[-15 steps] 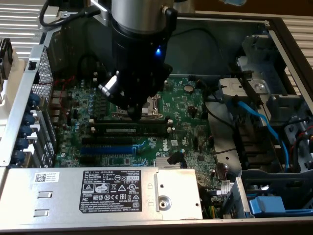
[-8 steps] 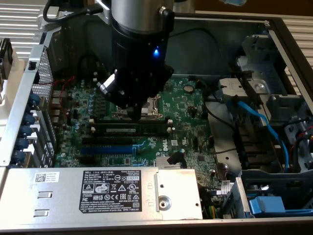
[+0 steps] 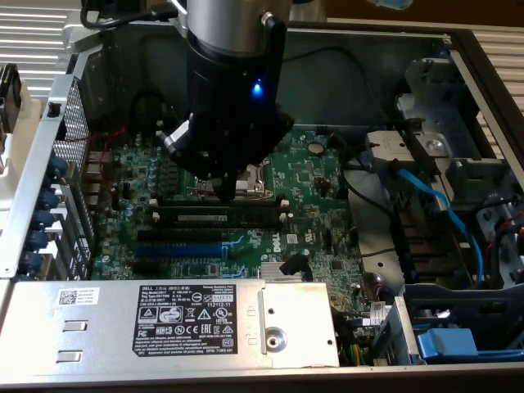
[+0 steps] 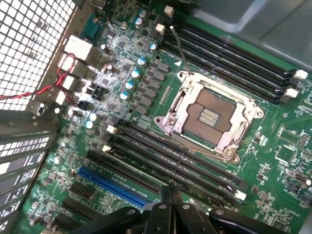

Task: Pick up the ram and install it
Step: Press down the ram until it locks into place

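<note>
Exterior view first: where is the ram (image 3: 219,219)?

It stands on edge in a black slot just near the socket (image 3: 246,176), white label facing the near side, with a white clip at each end.

And the gripper (image 3: 233,192)?

It hangs over the board (image 3: 315,176), fingertips just above the ram's middle, on the socket side. I can't tell whether they touch it.

What are the jaws doing?

Wrist view shows the gripper (image 4: 170,189) with both fingers (image 4: 166,195) pressed flat together and nothing between them.

What lies around it?

Further black slots sit beside the ram. The blue slot (image 3: 176,251) is nearer, toward the exterior view's left. The grey power box (image 3: 196,323) is nearest of all.
</note>
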Controlling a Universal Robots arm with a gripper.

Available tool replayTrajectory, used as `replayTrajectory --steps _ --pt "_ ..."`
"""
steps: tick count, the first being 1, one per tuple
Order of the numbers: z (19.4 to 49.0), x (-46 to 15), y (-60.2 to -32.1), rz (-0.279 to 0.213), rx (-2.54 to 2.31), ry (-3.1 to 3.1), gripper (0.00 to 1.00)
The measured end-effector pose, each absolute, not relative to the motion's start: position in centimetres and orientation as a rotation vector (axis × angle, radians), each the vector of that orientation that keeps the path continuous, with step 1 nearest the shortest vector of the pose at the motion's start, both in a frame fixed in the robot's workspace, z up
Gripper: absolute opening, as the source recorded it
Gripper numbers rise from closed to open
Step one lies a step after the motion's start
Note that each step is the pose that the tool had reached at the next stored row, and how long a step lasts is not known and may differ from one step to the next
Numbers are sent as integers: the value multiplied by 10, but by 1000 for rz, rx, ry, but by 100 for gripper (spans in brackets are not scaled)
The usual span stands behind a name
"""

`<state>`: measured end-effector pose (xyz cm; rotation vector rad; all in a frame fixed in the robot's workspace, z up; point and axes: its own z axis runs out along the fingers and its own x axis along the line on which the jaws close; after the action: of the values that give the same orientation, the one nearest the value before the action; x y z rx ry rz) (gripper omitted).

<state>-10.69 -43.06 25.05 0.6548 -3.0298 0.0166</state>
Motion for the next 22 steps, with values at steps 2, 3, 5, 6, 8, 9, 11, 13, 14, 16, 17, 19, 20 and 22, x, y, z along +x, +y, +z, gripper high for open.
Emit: replayTrajectory --steps 2,3,5,6,8,9,11,13,14,16,17,19,20,22 --pt "251 -107 -431 16 617 -3038 10" --pt "251 -107 -431 15 595 -3042 10" --pt "251 -107 -431 14 555 -3049 10" --pt "251 -107 -431 14 535 -3053 10" --pt "251 -107 -431 13 495 -3059 10" --pt "250 -107 -431 13 476 -3062 10" --pt "251 -107 -431 12 419 -3071 10" --pt "251 -107 -431 11 382 -3075 10" --pt "251 -107 -431 10 365 -3077 10" --pt "251 -107 -431 10 329 -3081 10" --pt "251 -107 -431 9 311 -3083 10" --pt "251 -107 -431 8 275 -3086 10" --pt "251 -107 -431 8 258 -3088 10" --pt "251 -107 -431 7 221 -3091 10"
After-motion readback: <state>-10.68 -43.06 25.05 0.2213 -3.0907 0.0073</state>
